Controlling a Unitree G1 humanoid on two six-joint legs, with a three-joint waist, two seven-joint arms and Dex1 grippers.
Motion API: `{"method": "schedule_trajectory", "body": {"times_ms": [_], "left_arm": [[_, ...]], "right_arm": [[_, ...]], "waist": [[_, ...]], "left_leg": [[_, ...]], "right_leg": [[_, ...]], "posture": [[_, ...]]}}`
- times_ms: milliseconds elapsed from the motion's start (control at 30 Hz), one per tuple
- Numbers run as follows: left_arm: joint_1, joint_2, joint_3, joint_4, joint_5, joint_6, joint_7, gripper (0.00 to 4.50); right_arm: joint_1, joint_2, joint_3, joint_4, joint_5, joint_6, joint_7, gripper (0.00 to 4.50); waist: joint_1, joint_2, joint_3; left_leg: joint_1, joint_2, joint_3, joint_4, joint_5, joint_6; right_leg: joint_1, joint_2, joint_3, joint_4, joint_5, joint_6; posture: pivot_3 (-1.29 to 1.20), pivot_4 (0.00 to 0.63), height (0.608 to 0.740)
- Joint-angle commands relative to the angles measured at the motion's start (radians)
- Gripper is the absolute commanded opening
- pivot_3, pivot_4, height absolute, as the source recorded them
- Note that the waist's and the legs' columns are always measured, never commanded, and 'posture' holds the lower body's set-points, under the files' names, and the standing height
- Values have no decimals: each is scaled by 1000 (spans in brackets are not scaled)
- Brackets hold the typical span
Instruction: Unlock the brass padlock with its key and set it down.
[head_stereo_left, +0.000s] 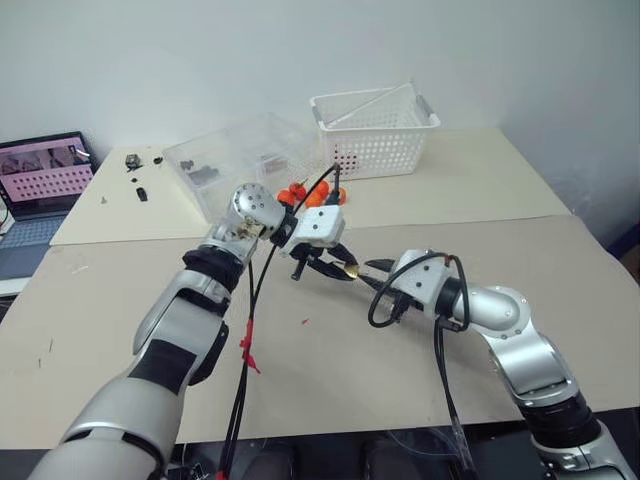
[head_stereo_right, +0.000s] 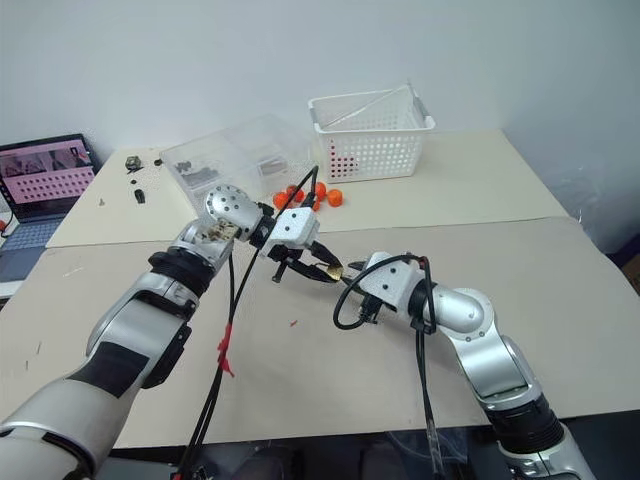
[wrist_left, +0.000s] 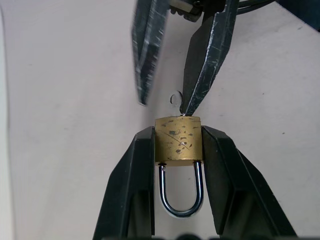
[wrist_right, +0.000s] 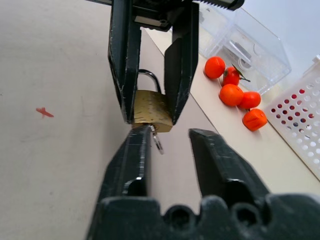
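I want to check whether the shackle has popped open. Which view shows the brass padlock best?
The left wrist view: the brass padlock faces the camera, clamped between the left gripper fingers, its shackle seated in the body. The right wrist view shows it partly hidden by those fingers; the eye views show a tiny gold speck.

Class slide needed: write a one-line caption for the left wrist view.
Left gripper clamps the brass padlock, shackle toward the wrist; the open right gripper meets the key.

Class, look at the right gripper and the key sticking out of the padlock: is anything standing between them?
Nothing visible does. The right gripper is open at the key, which sits in the brass padlock clamped by the left gripper.
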Motion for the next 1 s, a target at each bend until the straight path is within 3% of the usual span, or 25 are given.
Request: {"method": "schedule_trajectory", "body": {"times_ms": [33,200,367,533,700,1000], "left_arm": [[-40,-15,19,25,11,33,-30,823],[-42,-2,24,62,33,45,-59,823],[-41,7,9,88,26,85,-65,823],[-50,18,-41,59,-76,240,-65,823],[-58,69,-155,-75,-273,480,-65,823],[-57,130,-281,-151,-369,496,-65,823]], "right_arm": [[-22,-46,15,-75,-73,-156,-3,2645],[64,-184,40,1,-275,-533,-76,2645],[118,-213,10,66,-337,-719,-156,2645],[128,-205,-3,91,-360,-782,-192,2645],[136,-193,-3,91,-381,-800,-209,2645],[145,-181,-5,79,-382,-796,-210,2645]], "waist": [[0,0,0],[-1,0,0],[-2,-1,0],[-6,-1,1],[-16,-1,1],[-24,-1,1]], "left_leg": [[0,0,0,0,0,0],[0,-1,0,0,0,0],[0,-1,0,0,0,0],[0,-1,0,0,0,0],[0,0,0,0,0,1],[1,0,0,0,0,1]], "right_leg": [[0,0,0,0,0,0],[0,0,0,0,-1,2],[0,-1,0,0,-1,2],[0,0,0,1,-1,2],[0,0,0,1,-1,2],[0,0,1,1,-1,2]], "posture": [[0,150,740],[0,150,740],[0,150,740],[0,150,740],[0,150,740],[0,150,740]]}}
